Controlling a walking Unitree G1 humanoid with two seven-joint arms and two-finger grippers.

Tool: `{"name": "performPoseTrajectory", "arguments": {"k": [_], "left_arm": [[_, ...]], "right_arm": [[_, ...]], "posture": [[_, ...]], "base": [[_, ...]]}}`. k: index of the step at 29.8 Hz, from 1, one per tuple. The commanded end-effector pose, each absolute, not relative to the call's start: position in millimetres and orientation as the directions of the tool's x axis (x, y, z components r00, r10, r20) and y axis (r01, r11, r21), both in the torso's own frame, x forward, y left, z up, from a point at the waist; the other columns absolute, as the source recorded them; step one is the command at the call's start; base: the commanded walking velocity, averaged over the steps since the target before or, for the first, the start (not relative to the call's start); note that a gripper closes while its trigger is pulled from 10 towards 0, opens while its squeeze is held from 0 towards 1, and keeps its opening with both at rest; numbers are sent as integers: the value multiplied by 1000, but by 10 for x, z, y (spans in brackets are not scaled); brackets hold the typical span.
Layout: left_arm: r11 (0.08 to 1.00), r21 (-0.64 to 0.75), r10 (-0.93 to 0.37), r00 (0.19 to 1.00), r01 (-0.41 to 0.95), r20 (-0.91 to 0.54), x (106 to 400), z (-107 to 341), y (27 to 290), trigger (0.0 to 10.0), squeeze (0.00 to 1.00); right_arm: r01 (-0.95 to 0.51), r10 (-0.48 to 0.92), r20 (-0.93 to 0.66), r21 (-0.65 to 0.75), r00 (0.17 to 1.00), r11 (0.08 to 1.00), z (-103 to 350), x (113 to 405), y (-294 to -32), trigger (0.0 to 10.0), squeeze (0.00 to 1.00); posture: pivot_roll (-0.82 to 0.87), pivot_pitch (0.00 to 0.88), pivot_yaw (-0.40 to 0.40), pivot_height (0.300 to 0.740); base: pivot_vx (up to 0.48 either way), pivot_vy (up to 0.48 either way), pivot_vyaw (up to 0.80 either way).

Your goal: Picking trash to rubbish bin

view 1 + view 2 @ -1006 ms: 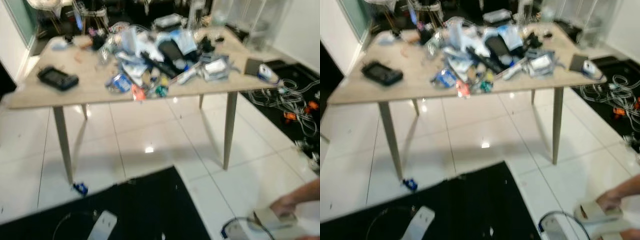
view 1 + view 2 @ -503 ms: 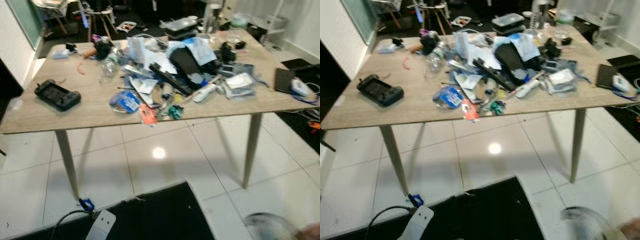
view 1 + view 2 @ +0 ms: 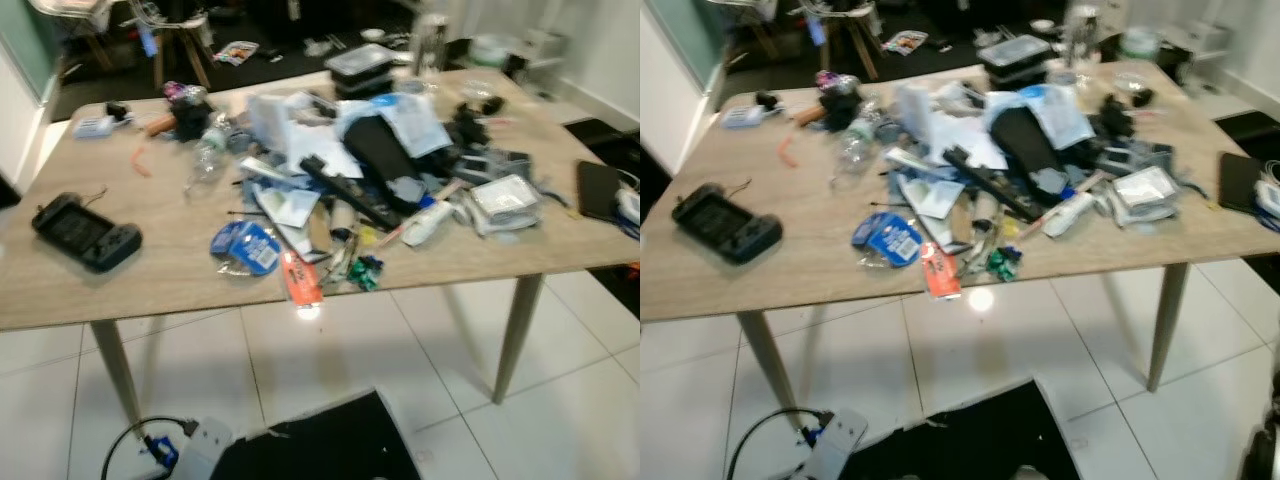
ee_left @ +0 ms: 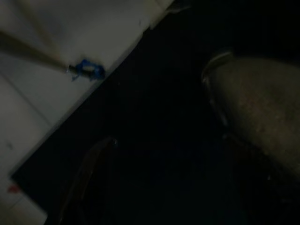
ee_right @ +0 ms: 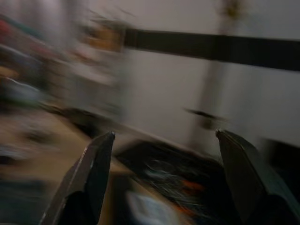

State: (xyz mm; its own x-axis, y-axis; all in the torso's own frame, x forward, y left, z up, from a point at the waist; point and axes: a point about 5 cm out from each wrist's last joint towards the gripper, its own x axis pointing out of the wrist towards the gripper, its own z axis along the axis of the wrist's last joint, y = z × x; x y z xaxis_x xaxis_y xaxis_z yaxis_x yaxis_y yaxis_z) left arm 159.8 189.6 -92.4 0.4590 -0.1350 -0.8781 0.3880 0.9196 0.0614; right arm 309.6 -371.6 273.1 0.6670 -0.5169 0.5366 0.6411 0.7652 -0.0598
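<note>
A heap of trash (image 3: 350, 170) covers the middle of a light wooden table (image 3: 150, 290): papers, plastic bags, a black pouch (image 3: 375, 150), a clear bottle (image 3: 205, 150), a white tube (image 3: 430, 222). Near the front edge lie a blue round packet (image 3: 245, 246) and an orange wrapper (image 3: 300, 278). My right gripper (image 5: 164, 133) is open, with blurred room and cables behind its fingers. My left gripper (image 4: 166, 138) hangs open in the dark over a black mat (image 4: 154, 154) and white tiles.
A black game controller (image 3: 85, 232) lies at the table's left end, and a dark flat case (image 3: 600, 190) at its right end. On the floor in front is a black mat (image 3: 320, 450), and a white part of my left arm with its cable shows above it. Chairs stand behind the table.
The camera has moved closer to the table, which now looms larger in view. The person's feet and the grey object at the lower right have gone out of the picture.
</note>
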Motion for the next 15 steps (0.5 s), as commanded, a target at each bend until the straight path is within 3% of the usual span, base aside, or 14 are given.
{"name": "performPoseTrajectory", "arguments": {"k": [1, 2, 3, 6, 8, 9, 15], "left_arm": [[925, 47, -122, 414, 377, -902, 1449, -983, 1922, 10000, 0], [925, 48, -122, 413, 377, -903, 1448, -984, 1919, 10000, 0], [925, 48, -122, 413, 377, -903, 1448, -984, 1919, 10000, 0], [926, 46, -121, 413, 374, -903, 1448, -985, 1914, 10000, 0], [927, 46, -121, 412, 372, -903, 1447, -986, 1911, 10000, 0], [928, 46, -120, 412, 371, -903, 1448, -986, 1910, 10000, 0], [926, 35, -130, 404, 376, -906, 1439, -990, 1904, 10000, 0]], "right_arm": [[486, -366, 580, -60, 728, 872, 2860, 3195, -3470, 10000, 0], [359, -250, 587, -75, 770, 930, 2909, 3281, -3255, 10000, 0], [359, -250, 587, -75, 770, 930, 2909, 3281, -3255, 10000, 0], [82, -13, 559, -98, 829, 992, 2889, 3439, -2776, 10000, 0], [30, 32, 546, -104, 837, 994, 2861, 3466, -2681, 10000, 0], [-115, 154, 515, -106, 843, 988, 2781, 3534, -2392, 10000, 0], [-194, 216, 420, -95, 882, 976, 2601, 3681, -2125, 10000, 0]], "posture": [[-17, 103, 90, 740], [-19, 104, 88, 740], [-19, 104, 88, 740], [-17, 103, 87, 740], [-17, 103, 87, 740], [-17, 103, 87, 740], [-17, 103, 87, 740]], "base": [[0, 0, 0], [0, 0, 0], [0, 0, 0], [0, 0, 0], [0, 0, 0], [0, 0, 0], [0, 0, 0]]}}
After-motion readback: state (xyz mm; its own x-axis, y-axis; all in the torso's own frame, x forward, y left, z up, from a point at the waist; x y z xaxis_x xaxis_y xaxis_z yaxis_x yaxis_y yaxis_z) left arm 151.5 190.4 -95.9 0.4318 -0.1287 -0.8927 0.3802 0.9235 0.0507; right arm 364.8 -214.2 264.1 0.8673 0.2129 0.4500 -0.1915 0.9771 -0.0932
